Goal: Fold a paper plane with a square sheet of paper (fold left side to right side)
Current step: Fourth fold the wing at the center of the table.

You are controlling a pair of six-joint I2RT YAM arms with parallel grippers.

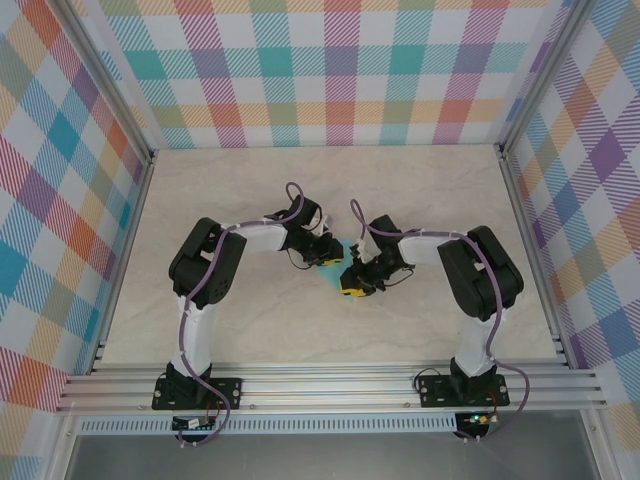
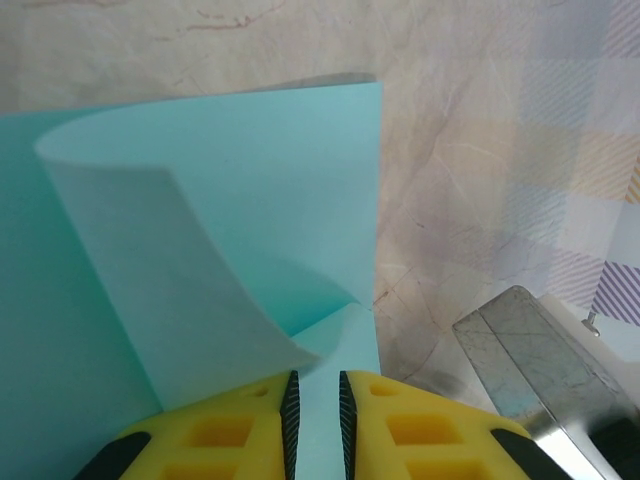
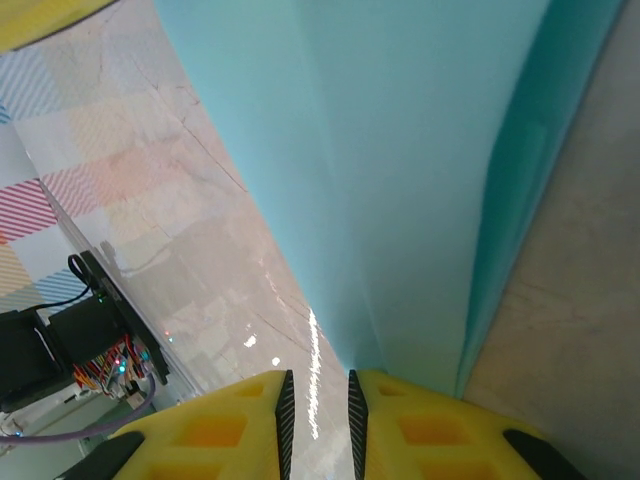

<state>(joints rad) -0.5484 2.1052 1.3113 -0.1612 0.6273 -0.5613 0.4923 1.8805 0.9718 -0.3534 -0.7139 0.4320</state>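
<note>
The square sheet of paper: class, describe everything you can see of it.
The square sheet of paper is thin, plain turquoise, matte. One side curls up and over in a soft loop, not creased flat. It lies on the marbled table between both grippers; the left gripper is over it with fingers apart, the right gripper meets another edge.

Lab robot cell, not a home or shop. Evidence: two arms bolted to an aluminium extrusion rail (image 1: pixel 330 385) along the near edge, left arm (image 1: pixel 215 275) and right arm (image 1: pixel 470 280), purple cables (image 1: pixel 195 340) running up from the bases. Extrusion posts (image 1: pixel 525 220) frame the sides. Plaid fabric backdrop panels (image 1: pixel 330 70) close in three sides, typical data-collection enclosure. Worktop (image 1: pixel 230 195) is a pale marble-look sheet. Right wrist view catches an exposed electronics board with multicolour wiring (image 3: pixel 105 360) at the worktop edge.
</note>
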